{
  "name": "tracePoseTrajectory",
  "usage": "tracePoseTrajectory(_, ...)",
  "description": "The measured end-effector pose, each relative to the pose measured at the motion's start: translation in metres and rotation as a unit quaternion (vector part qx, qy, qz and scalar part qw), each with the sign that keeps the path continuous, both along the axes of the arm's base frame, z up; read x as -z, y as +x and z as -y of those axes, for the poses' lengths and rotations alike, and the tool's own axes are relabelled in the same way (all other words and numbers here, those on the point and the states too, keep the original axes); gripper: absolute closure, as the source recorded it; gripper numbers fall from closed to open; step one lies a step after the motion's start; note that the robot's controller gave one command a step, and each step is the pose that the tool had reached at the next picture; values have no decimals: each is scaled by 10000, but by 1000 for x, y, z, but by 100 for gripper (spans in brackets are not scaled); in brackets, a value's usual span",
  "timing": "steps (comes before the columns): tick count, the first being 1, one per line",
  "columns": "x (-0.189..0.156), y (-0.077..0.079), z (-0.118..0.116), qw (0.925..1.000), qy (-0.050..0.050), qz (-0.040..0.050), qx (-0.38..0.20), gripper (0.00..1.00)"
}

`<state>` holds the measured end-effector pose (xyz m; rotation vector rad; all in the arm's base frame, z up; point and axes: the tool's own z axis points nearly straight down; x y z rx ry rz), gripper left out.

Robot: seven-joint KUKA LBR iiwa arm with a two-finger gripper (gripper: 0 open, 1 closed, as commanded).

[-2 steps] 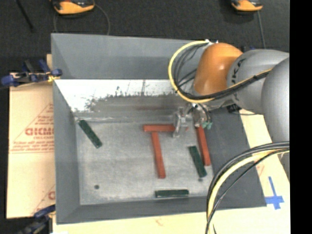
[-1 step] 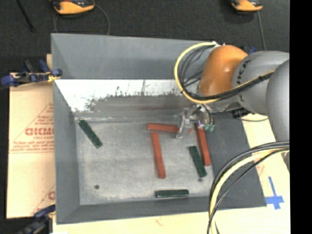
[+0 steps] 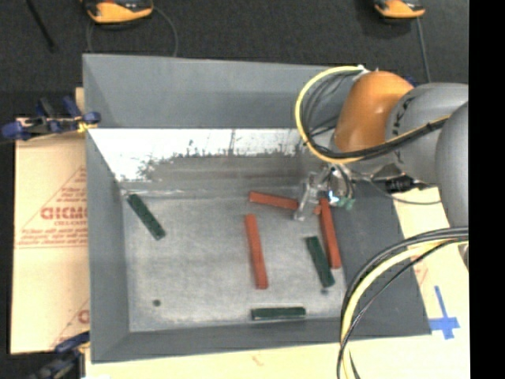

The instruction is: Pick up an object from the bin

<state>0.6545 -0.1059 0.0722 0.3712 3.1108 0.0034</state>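
My gripper (image 3: 309, 204) hangs low at the right back of the bin, under the orange cover. Its metal fingertips sit just right of the end of a short red stick (image 3: 273, 200) that lies across the back. A longer red stick (image 3: 329, 235) runs down from right below the fingertips, and a dark green stick (image 3: 319, 261) lies beside it on its left. Nothing shows between the fingers.
Another red stick (image 3: 255, 251) lies upright in the middle of the floor. One dark green stick (image 3: 278, 313) rests along the front wall and another (image 3: 147, 215) lies slanted at the left. The bin's right wall is close to the gripper.
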Motion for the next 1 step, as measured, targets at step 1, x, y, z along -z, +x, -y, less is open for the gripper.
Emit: tracePoseTrajectory(1,-142,-6,-13,9999,-11,26,-126,100)
